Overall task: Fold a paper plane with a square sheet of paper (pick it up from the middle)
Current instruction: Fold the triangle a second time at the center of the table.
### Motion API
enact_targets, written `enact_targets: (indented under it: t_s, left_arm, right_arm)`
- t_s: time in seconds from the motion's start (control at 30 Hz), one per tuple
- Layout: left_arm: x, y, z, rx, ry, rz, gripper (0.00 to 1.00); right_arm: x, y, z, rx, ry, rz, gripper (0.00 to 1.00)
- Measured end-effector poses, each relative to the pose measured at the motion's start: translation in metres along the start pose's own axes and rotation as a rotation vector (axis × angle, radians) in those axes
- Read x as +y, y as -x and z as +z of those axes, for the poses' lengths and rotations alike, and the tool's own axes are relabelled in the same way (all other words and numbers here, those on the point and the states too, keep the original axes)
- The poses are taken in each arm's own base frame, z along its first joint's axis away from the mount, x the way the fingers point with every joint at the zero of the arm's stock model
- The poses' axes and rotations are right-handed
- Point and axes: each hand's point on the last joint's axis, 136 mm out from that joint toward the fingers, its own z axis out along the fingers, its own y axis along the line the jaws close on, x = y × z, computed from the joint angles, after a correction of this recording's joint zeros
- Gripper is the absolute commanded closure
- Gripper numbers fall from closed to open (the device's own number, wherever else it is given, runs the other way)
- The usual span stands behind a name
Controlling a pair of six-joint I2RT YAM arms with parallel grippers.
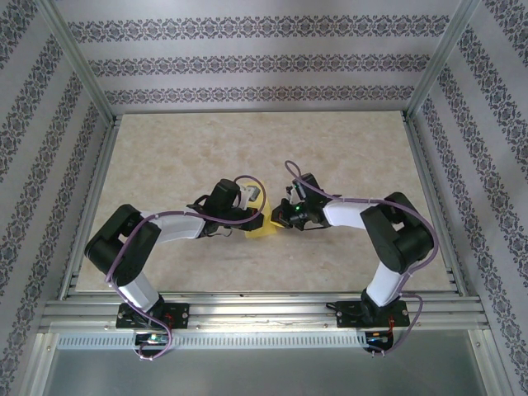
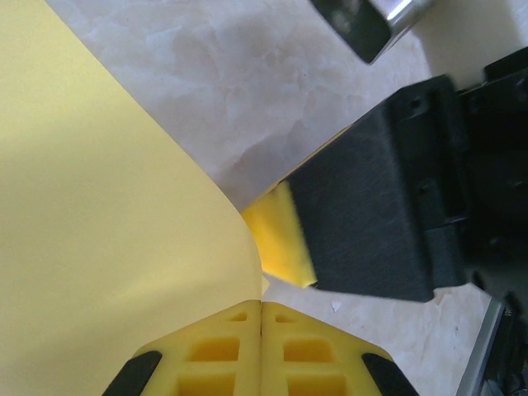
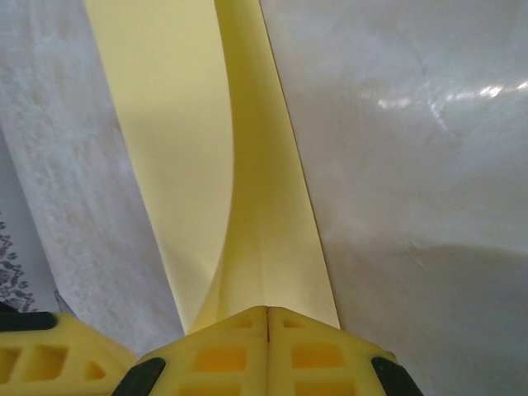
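Both arms are facing each other over the middle of the beige marbled table (image 1: 165,165), sharing the yellow paper sheet (image 1: 262,224) there. The left gripper (image 2: 261,318) is pinching a curved edge of the sheet with its jaws pressed together. The right gripper (image 3: 268,322), just toward the table's right side, is clamping a creased, folded section, jaws likewise closed.

Your left jaws are pressed together on the yellow paper (image 2: 99,247), which fills the left side. Your black right gripper is on the right, over the pale bench (image 2: 231,74)
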Motion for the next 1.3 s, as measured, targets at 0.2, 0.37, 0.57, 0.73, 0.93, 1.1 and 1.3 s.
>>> enact_targets:
  t_s: [0.2, 0.37, 0.57, 0.73, 0.93, 1.1, 1.3]
  left_arm:
    - [0.0, 0.0, 0.0, 0.0, 0.001, 0.0, 1.0]
    - [0.002, 0.002, -0.001, -0.004, 0.003, -0.007, 1.0]
    - [0.017, 0.01, -0.007, -0.028, 0.027, -0.037, 1.0]
    - [0.034, 0.016, -0.014, -0.04, 0.058, -0.068, 1.0]
    - [0.052, 0.006, -0.01, 0.013, 0.103, -0.081, 1.0]
    - [0.058, 0.007, -0.008, 0.034, 0.138, -0.052, 1.0]
    - [0.062, 0.014, -0.009, 0.03, 0.172, -0.006, 1.0]
  right_arm:
    - [-0.003, -0.005, 0.01, 0.021, -0.053, -0.029, 1.0]
    - [-0.012, -0.005, 0.01, 0.017, -0.102, -0.046, 1.0]
    - [-0.015, -0.004, 0.008, 0.01, -0.133, -0.079, 1.0]
    - [-0.018, -0.003, 0.004, 0.009, -0.167, -0.093, 1.0]
    - [-0.02, -0.004, 0.002, 0.017, -0.185, -0.096, 1.0]
    - [-0.02, -0.005, 0.002, 0.021, -0.189, -0.099, 1.0]
    - [-0.02, -0.006, 0.001, 0.027, -0.195, -0.095, 1.0]
